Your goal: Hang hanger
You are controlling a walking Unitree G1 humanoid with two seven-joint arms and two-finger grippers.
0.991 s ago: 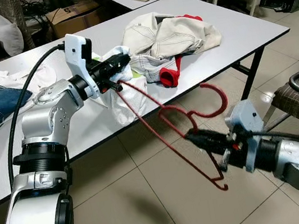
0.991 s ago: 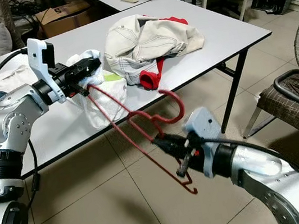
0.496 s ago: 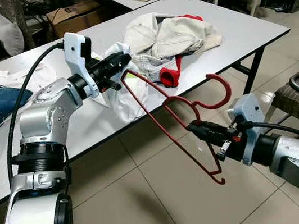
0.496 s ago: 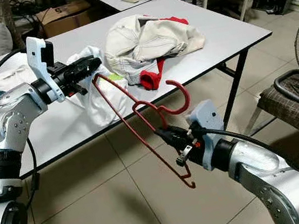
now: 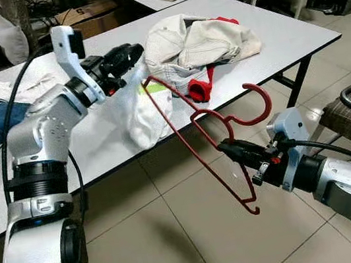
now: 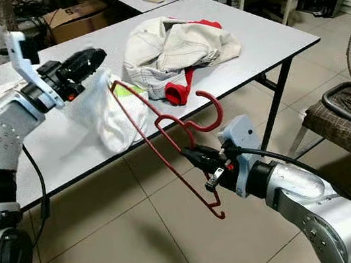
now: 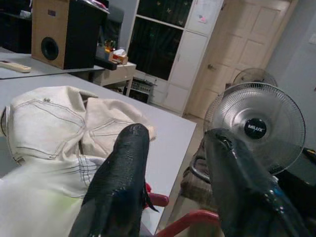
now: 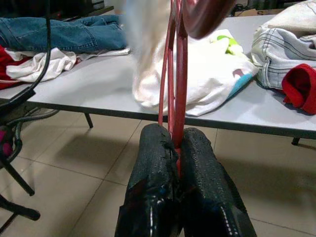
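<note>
Below the front edge of the grey tabletop (image 5: 293, 33), out over the tiled floor, the red wire clothes hanger (image 5: 198, 138) hangs in the air, clamped near its neck by the right pincer (image 5: 226, 149), whose two black fingers are shut on the wire just under the curved hook. The hanger's long axis runs on a slant, from its upper corner close by the white garment (image 5: 140, 110) down to its lower corner well above the floor, with the hook curling up and away toward the robot's right. The left pincer (image 5: 124, 51) is up over the tabletop, just beside that upper corner, and the white garment hangs beneath it over the tabletop's edge; the head views do not settle whether cloth is caught in its fingers. So the right arm alone carries the hanger, while the left arm is the nearer one to its top end and to the cloth. The right wrist view shows what the head views cannot: the fingers pressed together on the red wire with the white garment right behind it. The left wrist view shows its own fingers (image 7: 121, 182) parted with a clear gap, a cream denim jacket (image 7: 54, 123) lying beyond, and a strip of red hanger below.
</note>
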